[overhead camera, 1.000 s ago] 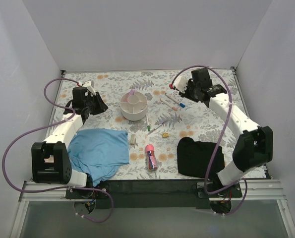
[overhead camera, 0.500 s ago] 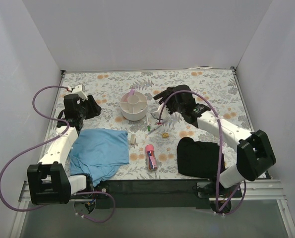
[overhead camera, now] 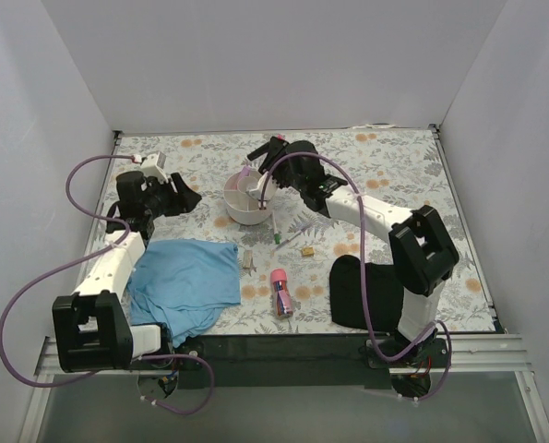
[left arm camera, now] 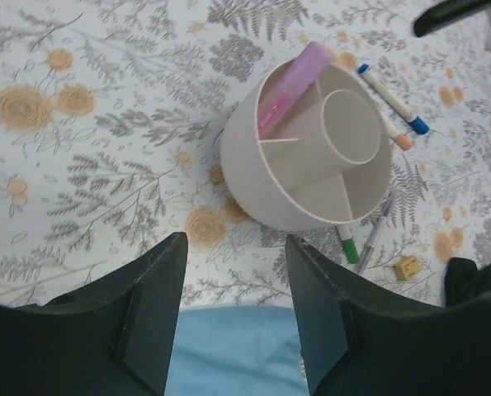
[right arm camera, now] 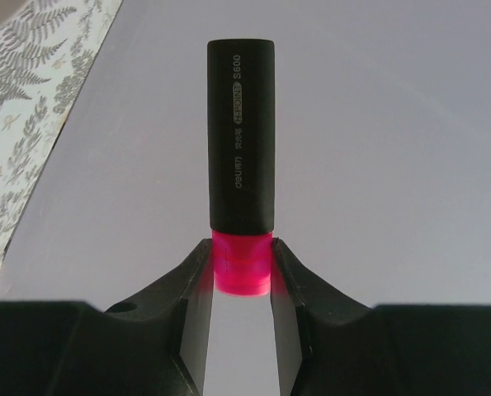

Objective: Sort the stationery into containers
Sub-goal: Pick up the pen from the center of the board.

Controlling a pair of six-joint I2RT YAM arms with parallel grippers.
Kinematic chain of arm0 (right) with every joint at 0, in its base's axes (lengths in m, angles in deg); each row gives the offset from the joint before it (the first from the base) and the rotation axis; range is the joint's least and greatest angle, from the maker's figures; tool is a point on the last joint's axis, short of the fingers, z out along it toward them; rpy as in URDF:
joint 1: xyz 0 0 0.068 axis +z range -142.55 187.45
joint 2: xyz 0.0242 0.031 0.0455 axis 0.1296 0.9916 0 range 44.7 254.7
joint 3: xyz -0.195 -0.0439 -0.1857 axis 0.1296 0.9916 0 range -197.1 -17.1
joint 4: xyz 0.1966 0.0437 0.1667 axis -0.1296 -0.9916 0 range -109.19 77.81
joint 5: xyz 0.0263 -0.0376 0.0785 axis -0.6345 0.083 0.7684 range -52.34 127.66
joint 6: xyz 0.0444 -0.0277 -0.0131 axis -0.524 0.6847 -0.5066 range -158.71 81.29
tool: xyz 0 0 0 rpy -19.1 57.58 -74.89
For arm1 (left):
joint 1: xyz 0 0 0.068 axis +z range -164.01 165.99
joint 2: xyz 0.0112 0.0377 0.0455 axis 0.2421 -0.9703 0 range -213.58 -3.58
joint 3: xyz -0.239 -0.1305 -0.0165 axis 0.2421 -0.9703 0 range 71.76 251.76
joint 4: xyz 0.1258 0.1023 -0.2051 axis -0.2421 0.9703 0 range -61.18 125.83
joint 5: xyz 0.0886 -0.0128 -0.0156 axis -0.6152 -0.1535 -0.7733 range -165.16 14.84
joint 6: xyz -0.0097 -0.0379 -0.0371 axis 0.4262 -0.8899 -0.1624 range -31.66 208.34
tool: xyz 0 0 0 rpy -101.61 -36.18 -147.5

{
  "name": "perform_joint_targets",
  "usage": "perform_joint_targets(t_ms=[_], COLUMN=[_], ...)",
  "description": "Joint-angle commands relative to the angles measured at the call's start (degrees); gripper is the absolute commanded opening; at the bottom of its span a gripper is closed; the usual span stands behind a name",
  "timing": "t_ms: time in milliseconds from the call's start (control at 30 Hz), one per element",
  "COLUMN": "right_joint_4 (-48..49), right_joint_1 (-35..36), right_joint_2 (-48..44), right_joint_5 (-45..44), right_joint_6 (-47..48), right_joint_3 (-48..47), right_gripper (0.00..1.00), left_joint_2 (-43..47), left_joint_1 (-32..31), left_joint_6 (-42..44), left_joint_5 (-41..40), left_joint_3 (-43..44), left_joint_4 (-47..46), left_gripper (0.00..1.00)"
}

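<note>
pink plastic shows between the fingers of the right claw [right arm camera: 241, 257], which is clenched on a highlighter [right arm camera: 241, 132] just below its black cap, the capped end jutting straight out past the fingertips. seen from above, that arm reaches to the organiser [overhead camera: 249, 210], so the drop looks close. the highlighter should be light, stiff and smooth. a hold this near one end may let slick plastic swivel, so a firm squeeze suits it. the left claw [left arm camera: 233, 309] is released and empty, above the desk [left arm camera: 88, 165] beside the organiser, with the blue cloth [left arm camera: 228, 367] under it. a purple marker [left arm camera: 293, 78] leans in an outer compartment. loose on the desk lie a blue-tipped pen [left arm camera: 389, 92], a green pen [left arm camera: 347, 244], a brass piece [left arm camera: 408, 266] and a pink tube [overhead camera: 280, 293]. thin pens lie flat and would roll, so pinch them across the middle.
</note>
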Motion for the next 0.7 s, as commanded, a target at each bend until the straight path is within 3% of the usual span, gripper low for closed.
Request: perform_joint_targets(t_ms=[0, 133, 333, 467, 667], right_joint_4=[5.8, 5.7, 5.6, 5.4, 5.3], right_joint_1=[1.0, 1.6, 2.9, 4.0, 5.0], right_joint_2=[4.6, 5.8, 2.9, 1.8, 4.0], right_joint_5=[0.9, 4.7, 12.2, 12.9, 12.4], right_joint_6=[13.7, 13.4, 13.1, 12.3, 10.1], right_joint_3=[-7.3, -8.6, -4.2, -2.9, -6.4], right_gripper=[0.01, 0.01, 0.01, 0.01, 0.01], left_joint_2=[-2.0, -3.9, -10.2, -15.3, -20.7], left_joint_1=[0.2, 0.2, -0.4, -2.1, -4.7], left_joint_6=[2.0, 6.6, 7.1, 11.9, 14.0], left_joint_5=[11.4, 25.5, 25.6, 26.8, 31.0], left_joint_3=[3.4, 4.5, 10.0, 18.8, 24.4], left_joint_4=[-12.6, -24.4, -30.4, -20.4, -12.1], left_gripper=[0.51, 0.51, 0.50, 0.43, 0.40])
